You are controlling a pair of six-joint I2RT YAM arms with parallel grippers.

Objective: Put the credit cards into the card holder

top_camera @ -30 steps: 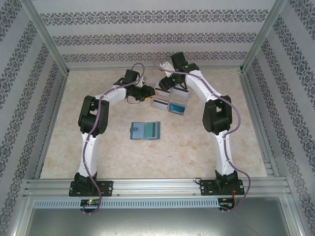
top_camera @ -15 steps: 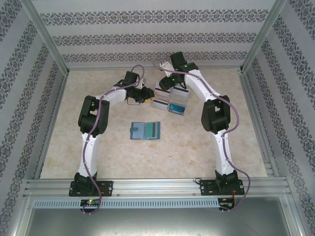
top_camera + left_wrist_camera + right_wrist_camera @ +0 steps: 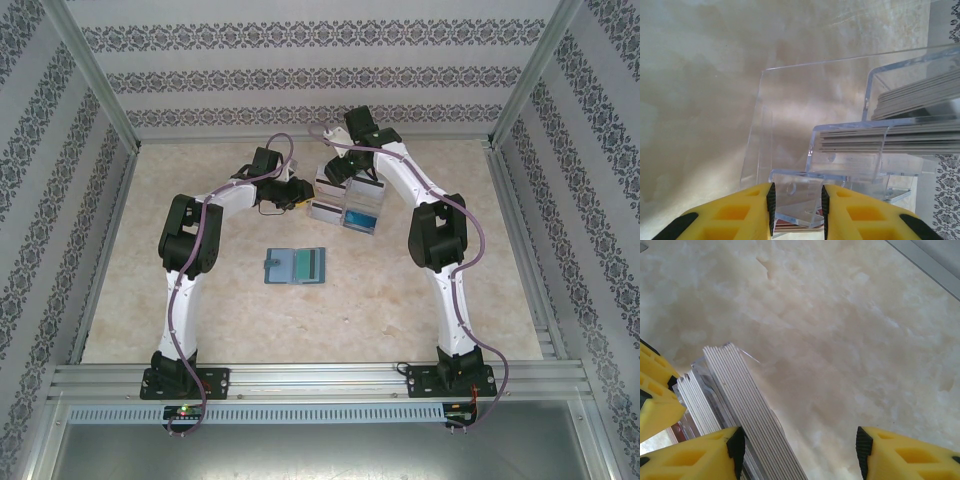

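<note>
Finger state, left arm: the left fingers (image 3: 797, 202) stand narrowly parted, with a low front panel of the clear stand (image 3: 759, 150) between the pads. Whether the pads press on that panel cannot be told. Beyond the left fingers, the tiers of the stand carry the credit cards (image 3: 920, 142) in grey stacks, seen edge-on.

Finger state, right arm: the right fingers (image 3: 797, 442) stand wide apart and hold nothing. One card stack runs just beside the inner pad of the finger at the left of the right wrist view. The opposite finger is well apart from the stack, with bare tabletop (image 3: 850, 325) between them. The left fingers sit near the other side of that stack.

The card holder (image 3: 296, 266) lies opened flat on the tabletop, well apart from both sets of fingers, on the side toward the arm bases. A teal card (image 3: 308, 266) sits in its right half.
</note>
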